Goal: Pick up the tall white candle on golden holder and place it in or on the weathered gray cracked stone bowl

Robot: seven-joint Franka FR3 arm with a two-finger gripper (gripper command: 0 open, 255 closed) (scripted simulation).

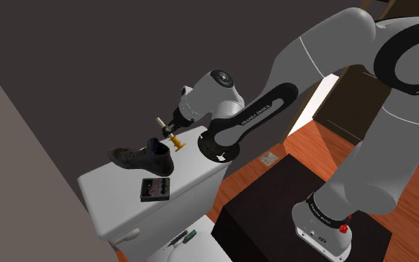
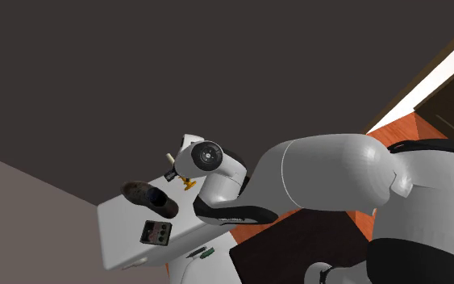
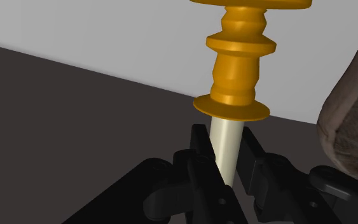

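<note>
A tall white candle (image 3: 225, 149) on a golden holder (image 3: 238, 60) stands between my gripper's (image 3: 225, 137) black fingers, which are shut on the white stem just above the holder's cup. In the shoulder view the candle (image 1: 161, 123) leans, and its golden base (image 1: 176, 143) is over the back of the white tabletop (image 1: 193, 175). I cannot tell whether the base touches the top. A dark, worn boot sits just to the shoulder view's left of the candle, close beside the gripper (image 1: 170, 129), and its rough side (image 3: 352, 121) shows beside the fingers.
A small dark box with round knobs (image 1: 155, 190) lies on the tabletop in front of the boot. Small tools (image 1: 183, 237) lie on a lower white surface. The dark stand (image 1: 274, 212) sits on a wooden floor, and a dark wall rises behind the table.
</note>
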